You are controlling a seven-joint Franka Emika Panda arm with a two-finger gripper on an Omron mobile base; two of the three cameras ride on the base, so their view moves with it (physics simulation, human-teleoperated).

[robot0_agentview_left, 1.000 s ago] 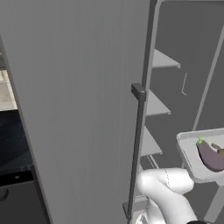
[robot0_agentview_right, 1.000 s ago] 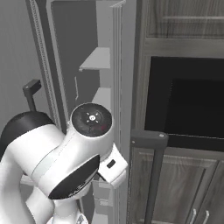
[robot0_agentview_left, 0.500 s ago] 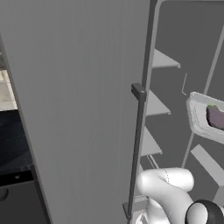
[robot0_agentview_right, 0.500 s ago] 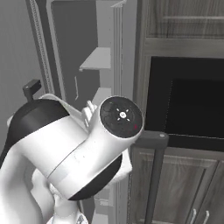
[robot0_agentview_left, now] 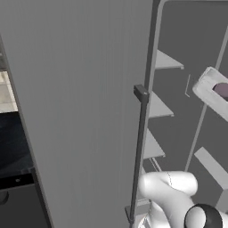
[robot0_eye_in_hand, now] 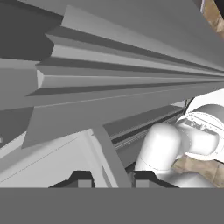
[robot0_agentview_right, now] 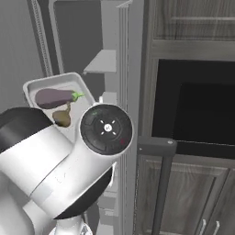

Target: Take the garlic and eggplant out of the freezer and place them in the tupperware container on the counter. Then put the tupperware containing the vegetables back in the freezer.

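Note:
The white tupperware container hangs in the air in front of the open freezer's shelves, tilted. Inside it lie the purple eggplant and, just below, the brownish garlic. From the left base view the container sits at the right edge, a bit of eggplant showing. In the hand view my gripper is shut on the container's thin rim, one dark fingertip on either side. My arm's big joint hides the hand in the right base view.
The freezer's wide grey door stands open at the left, its dark bar handle facing me. Pale shelves step down inside. A dark recess and wood-grain cabinets lie right of the freezer. The black counter lies beyond the door.
The container with both vegetables has risen and moved toward the freezer shelves. My arm's upper joints have swung up and across with it.

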